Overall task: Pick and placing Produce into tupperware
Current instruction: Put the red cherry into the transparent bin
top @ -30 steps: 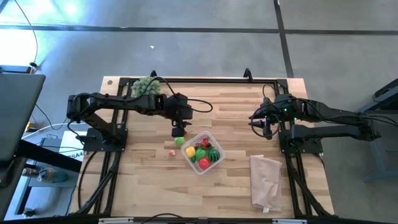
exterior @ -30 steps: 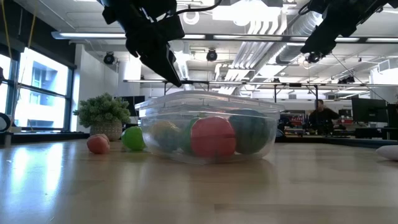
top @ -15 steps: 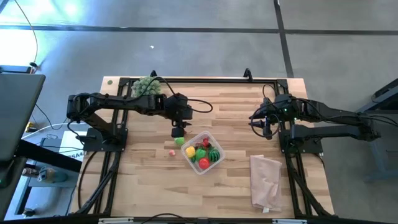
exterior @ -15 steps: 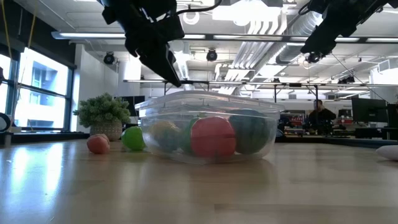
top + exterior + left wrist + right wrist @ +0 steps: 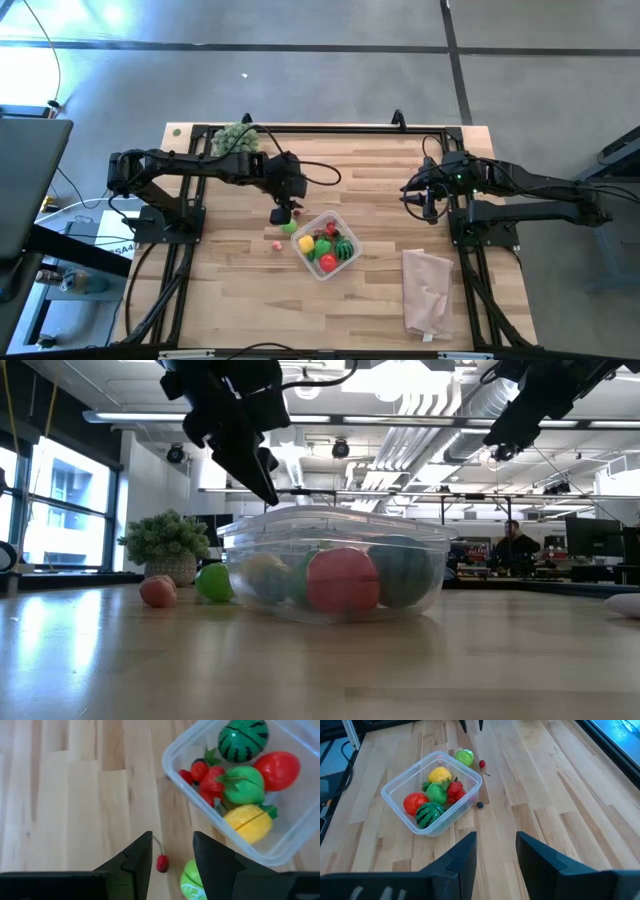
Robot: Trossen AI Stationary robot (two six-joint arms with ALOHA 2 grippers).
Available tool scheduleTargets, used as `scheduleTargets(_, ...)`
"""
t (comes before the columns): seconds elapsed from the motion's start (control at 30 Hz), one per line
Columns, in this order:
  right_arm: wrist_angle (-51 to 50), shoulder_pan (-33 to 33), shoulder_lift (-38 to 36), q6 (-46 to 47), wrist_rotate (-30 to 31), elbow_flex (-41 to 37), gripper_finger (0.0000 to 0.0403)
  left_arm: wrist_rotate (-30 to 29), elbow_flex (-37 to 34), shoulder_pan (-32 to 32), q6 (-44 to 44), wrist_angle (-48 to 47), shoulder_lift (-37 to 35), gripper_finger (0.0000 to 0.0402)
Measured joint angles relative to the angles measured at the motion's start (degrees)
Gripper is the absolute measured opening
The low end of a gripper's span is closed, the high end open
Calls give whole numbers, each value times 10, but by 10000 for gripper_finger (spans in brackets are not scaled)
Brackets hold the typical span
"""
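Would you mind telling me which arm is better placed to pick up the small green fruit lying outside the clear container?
The left. Its tool hangs open almost directly above the small green toy fruit, beside the clear plastic container. The right tool waits farther off, near the table's right side.

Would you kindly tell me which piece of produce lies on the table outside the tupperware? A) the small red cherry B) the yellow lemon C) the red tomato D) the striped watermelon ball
A: the small red cherry lies on the bare wood beside the tupperware, below the left claw, while the others named sit inside.
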Motion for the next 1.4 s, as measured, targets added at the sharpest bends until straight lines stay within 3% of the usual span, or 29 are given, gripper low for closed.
scheduleTargets(0.4,0,0,0,0,0,0,129,21,0,-7,-40,-38,-1,131)
scheduleTargets(0.73,0,0,0,0,0,0,129,-66,0,-66,-47,-11,-1,131)
scheduleTargets(1.1,0,0,0,0,0,0,129,-92,-1,-64,-85,-16,13,131)
scheduleTargets(1.4,0,0,0,0,0,0,129,-102,0,-26,-107,-21,56,131)
